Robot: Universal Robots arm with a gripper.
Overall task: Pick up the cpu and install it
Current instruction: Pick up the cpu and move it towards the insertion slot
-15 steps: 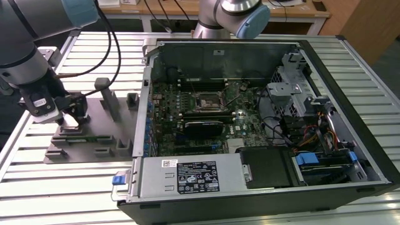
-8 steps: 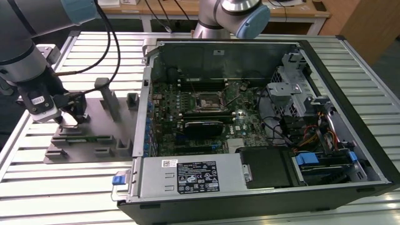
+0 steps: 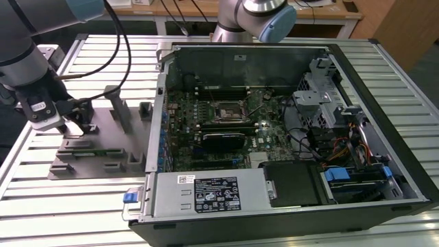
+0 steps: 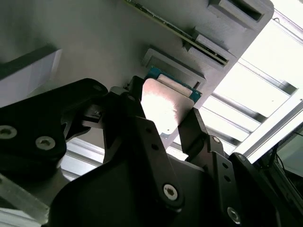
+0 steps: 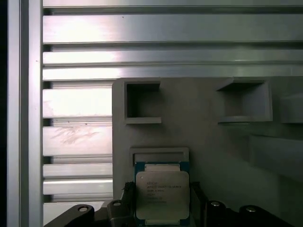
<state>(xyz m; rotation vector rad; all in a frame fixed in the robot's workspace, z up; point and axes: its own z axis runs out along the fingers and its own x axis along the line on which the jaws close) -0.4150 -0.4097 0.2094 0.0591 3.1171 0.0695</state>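
Note:
The cpu [image 5: 162,191] is a small square chip with a silver-grey metal top. It rests at a shallow pocket of the grey fixture plate [image 5: 208,137]. My gripper [image 5: 162,201] straddles it, one black finger against each side edge, and reads as shut on it. In the second wrist view the same cpu [image 4: 166,106] shines between the two fingers [image 4: 194,127]. In the exterior view my gripper [image 3: 72,129] hangs low over the fixture plate [image 3: 96,149] at that view's left. The empty socket [image 3: 230,112] sits mid-motherboard in the open case.
The open computer case [image 3: 274,128] lies on the slatted aluminium table [image 3: 69,206], with a black heatsink [image 3: 223,140] below the socket, drive cages and cables on the exterior view's right. Upright grey fixture posts [image 3: 116,108] stand beside my gripper. A second arm [image 3: 264,15] stands behind the case.

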